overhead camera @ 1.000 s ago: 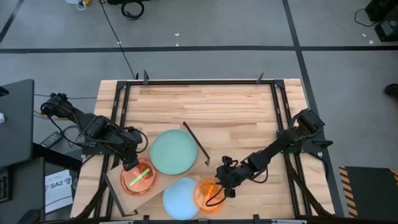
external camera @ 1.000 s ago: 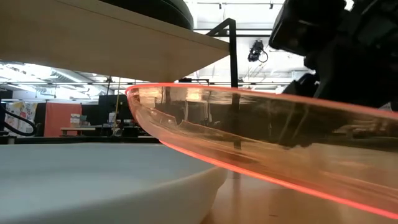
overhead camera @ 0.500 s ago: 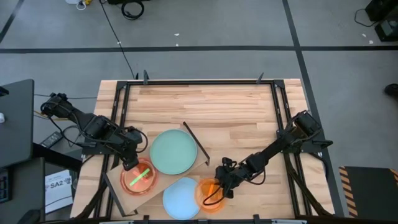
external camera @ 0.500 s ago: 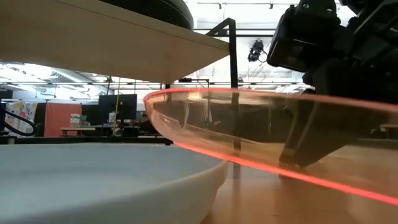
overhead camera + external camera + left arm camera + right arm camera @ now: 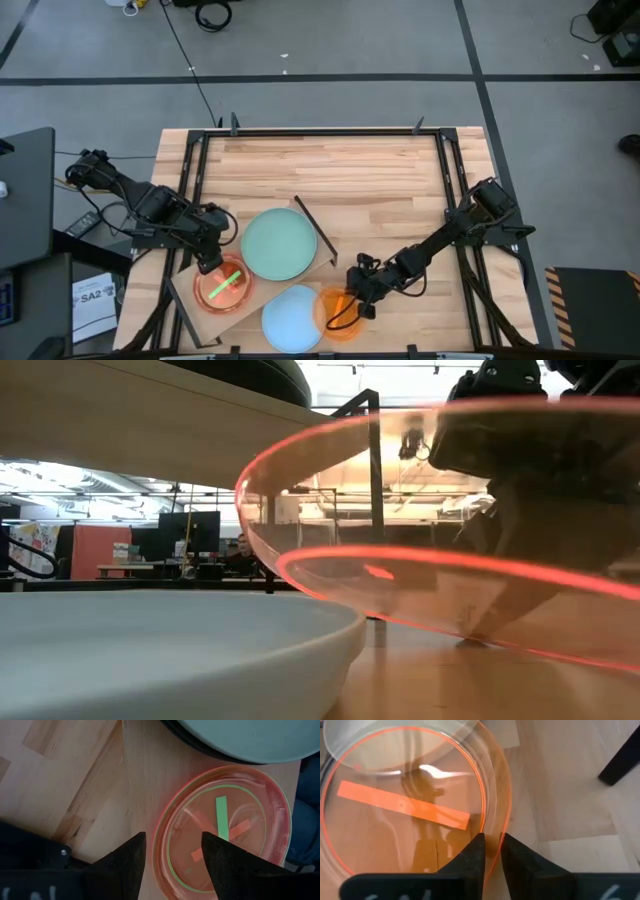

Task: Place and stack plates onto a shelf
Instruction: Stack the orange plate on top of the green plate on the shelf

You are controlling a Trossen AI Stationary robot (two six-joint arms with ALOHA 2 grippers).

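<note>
Orange plate (image 5: 338, 312) rim is sitting pinched between the right gripper (image 5: 357, 297) fingers, which are closed on its near edge; in the right wrist view the two fingers (image 5: 475, 857) are clamping the rim (image 5: 492, 845) with only the thin wall between them. The low view is showing this plate (image 5: 450, 530) tilted, one side raised off the table while the light-blue plate (image 5: 170, 645) is lying flat just beside it. From above, the orange plate is resting at the table's front edge, touching or slightly overlapping the light-blue plate (image 5: 292, 318).

The shelf (image 5: 190, 290) is lying to the left of the held plate, beyond the light-blue one, with its black frame bar (image 5: 318, 232) running diagonally near the mint-green plate (image 5: 279, 243). So the carry is looking like a leftward one, over the blue plate.

The left gripper (image 5: 212, 262) is hovering over the shelf, fingers (image 5: 125, 865) about half open above the stacked pink and neon-green plates (image 5: 225, 832), gripping nothing. That stack is looking like the likely landing spot for the orange plate.
</note>
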